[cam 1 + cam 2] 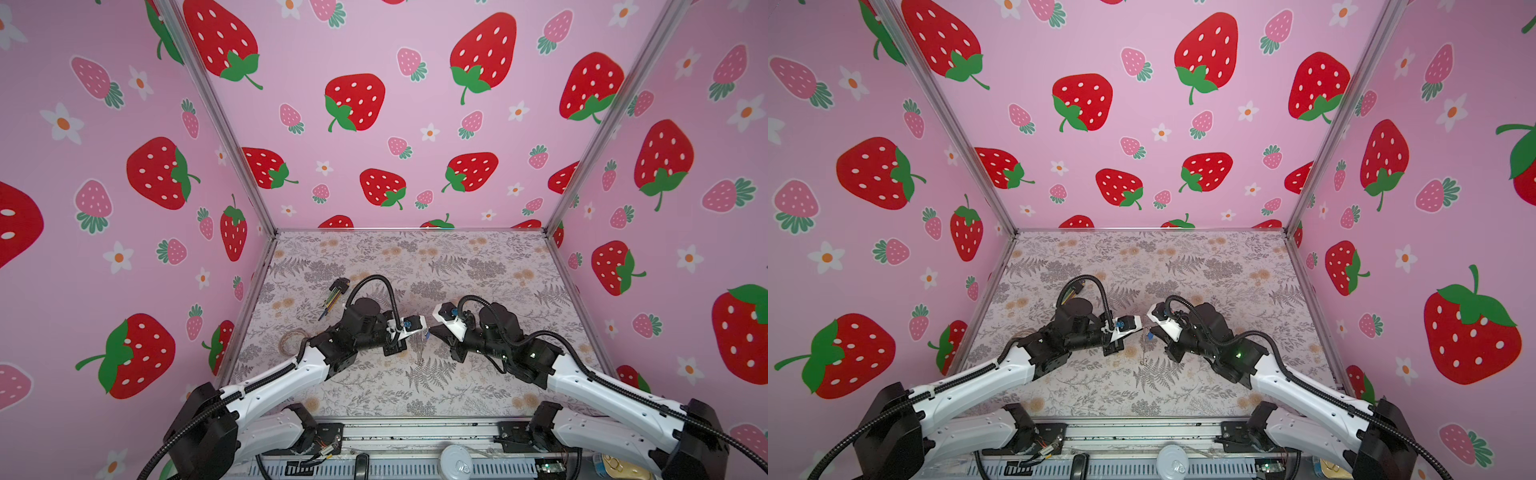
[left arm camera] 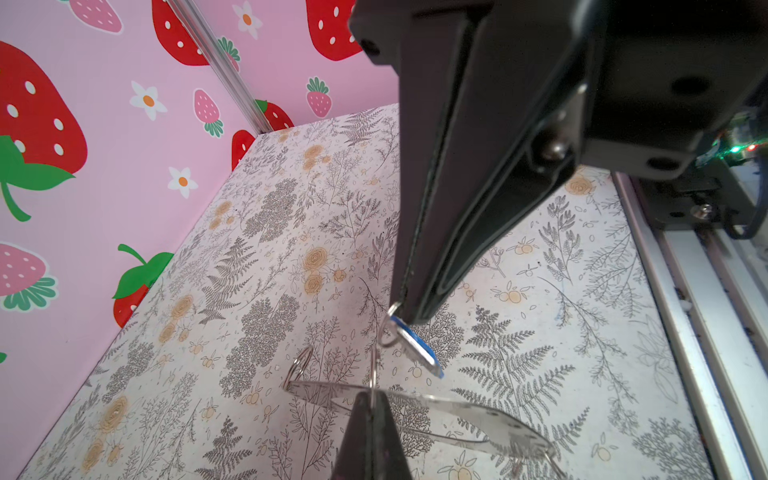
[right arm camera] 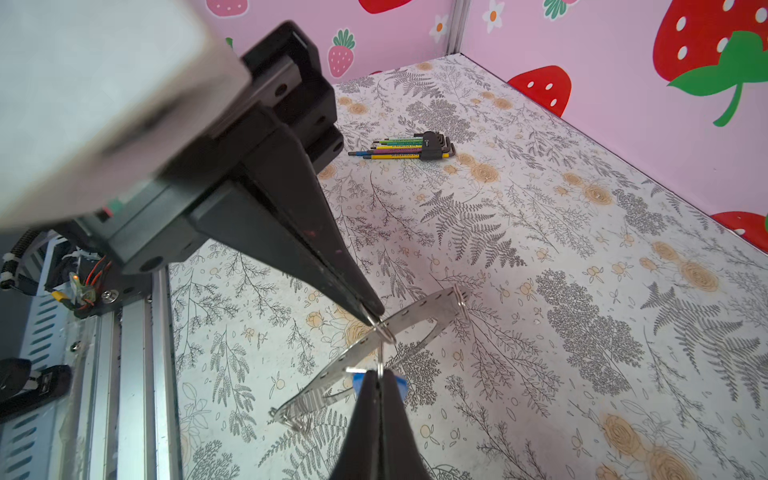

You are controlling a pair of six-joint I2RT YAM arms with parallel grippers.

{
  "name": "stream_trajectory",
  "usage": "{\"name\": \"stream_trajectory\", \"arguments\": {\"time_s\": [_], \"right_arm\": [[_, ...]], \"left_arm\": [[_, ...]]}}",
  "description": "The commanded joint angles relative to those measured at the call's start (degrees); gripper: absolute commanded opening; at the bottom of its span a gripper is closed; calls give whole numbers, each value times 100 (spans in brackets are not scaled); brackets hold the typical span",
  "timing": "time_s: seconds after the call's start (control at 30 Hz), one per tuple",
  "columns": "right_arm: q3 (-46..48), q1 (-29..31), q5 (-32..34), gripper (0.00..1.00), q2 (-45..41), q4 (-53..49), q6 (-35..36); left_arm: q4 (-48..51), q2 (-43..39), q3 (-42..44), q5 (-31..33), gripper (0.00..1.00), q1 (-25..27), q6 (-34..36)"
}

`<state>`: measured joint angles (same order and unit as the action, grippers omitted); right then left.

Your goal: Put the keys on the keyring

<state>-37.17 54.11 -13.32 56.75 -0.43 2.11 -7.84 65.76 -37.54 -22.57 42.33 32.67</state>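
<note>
The keyring (image 2: 478,419), a thin flat grey ring, hangs tilted in the air between both grippers. A small wire loop on its rim is pinched in my shut left gripper (image 2: 371,395), whose tip also shows in the right wrist view as left gripper (image 3: 372,311). The key (image 2: 419,353), silver with a blue head, dangles from a small wire ring at the tip of my right gripper (image 2: 405,318). In its own wrist view the right gripper (image 3: 376,374) is shut on that wire, blue key head (image 3: 399,384) just behind, keyring (image 3: 419,316) beyond. In both top views the tips almost meet at mid-table: left gripper (image 1: 417,336), right gripper (image 1: 432,331).
A bundle of coloured hex keys (image 1: 334,293) in a black holder lies at the back left, also seen as hex keys (image 3: 407,147). A pale tan coil (image 1: 293,340) lies beside the left arm. Pink strawberry walls close three sides; a metal rail (image 1: 415,432) runs along the front.
</note>
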Motion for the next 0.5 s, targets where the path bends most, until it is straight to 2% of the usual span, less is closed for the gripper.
{"name": "stream_trajectory", "arguments": {"time_s": [0.0, 0.47], "right_arm": [[38, 31, -114, 0, -26, 173, 208], [80, 34, -140, 0, 49, 340, 208]], "left_arm": [[42, 7, -315, -287, 0, -31, -177], [90, 77, -393, -536, 0, -75, -304]]}}
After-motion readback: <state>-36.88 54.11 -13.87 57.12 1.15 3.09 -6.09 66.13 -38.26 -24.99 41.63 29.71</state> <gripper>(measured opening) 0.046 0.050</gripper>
